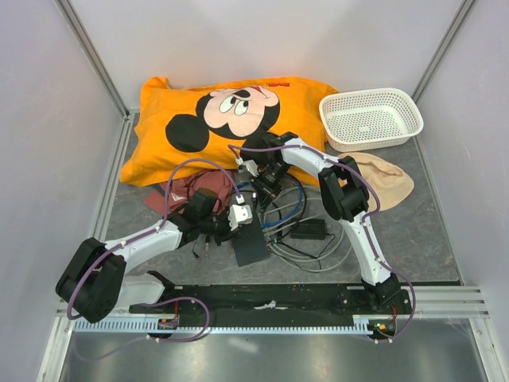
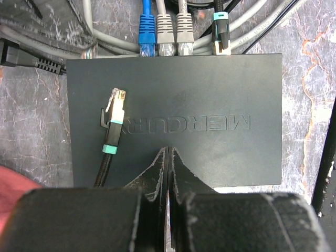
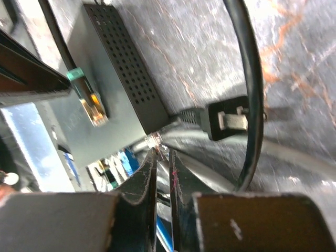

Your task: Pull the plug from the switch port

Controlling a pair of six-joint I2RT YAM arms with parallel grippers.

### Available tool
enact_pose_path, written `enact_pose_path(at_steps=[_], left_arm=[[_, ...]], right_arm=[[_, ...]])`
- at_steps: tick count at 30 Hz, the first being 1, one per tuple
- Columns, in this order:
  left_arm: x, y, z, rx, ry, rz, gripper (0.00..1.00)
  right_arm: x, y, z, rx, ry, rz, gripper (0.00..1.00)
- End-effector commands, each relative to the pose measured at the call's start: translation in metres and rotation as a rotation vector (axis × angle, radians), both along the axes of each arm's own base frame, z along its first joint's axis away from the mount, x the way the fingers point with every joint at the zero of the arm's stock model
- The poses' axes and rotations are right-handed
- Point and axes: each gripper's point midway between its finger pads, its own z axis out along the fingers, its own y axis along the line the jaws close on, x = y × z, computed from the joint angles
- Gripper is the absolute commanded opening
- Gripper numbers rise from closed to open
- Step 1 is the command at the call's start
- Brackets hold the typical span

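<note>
The switch (image 2: 210, 89), a flat dark grey box marked MERCURY, lies on the table; it also shows in the top view (image 1: 253, 248) and the right wrist view (image 3: 113, 63). In the port row along its far edge sit a blue plug (image 2: 146, 31), two grey plugs (image 2: 165, 31) and a black plug with a teal band (image 2: 221, 34). A loose black teal-banded plug (image 2: 115, 107) lies on the switch's top. My left gripper (image 2: 168, 149) is shut, tips on the switch's near edge. My right gripper (image 3: 163, 152) is shut to a narrow slit, on a cable, over the switch's corner.
A black power plug (image 3: 226, 118) and grey cables (image 1: 306, 247) lie beside the switch, with a black adapter brick (image 1: 310, 229). An orange Mickey bag (image 1: 223, 119), white basket (image 1: 371, 118), beige cloth (image 1: 390, 179) and maroon cloth (image 1: 187, 191) lie behind.
</note>
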Motion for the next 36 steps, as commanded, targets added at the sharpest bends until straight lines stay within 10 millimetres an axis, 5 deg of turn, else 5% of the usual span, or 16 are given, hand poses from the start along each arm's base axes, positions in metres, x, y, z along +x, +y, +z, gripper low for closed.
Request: enact_pose_path(at_steps=[1,17,26,29,36], left_arm=[[-0.019,0.025,-0.034,0.125,0.075,0.027,0.02],[-0.023,0.027,-0.038,0.126,0.073,0.025,0.01],[-0.022,0.027,-0.037,0.116,0.061,0.038,0.02],[-0.021,0.027,-0.035,0.106,0.062,0.051,0.02],[-0.021,0.028,-0.036,0.106,0.056,0.056,0.02]], right_arm=[[0.027,-0.04,-0.034,-0.176,-0.193,0.096,0.0],[0.035,-0.045,-0.025,-0.202,-0.243,0.094,0.0],[0.071,-0.062,0.042,-0.184,-0.453,-0.048,0.0],[0.079,-0.073,0.049,-0.224,-0.511,-0.078,0.0],[0.088,-0.095,0.033,-0.347,-0.56,-0.116,0.0]])
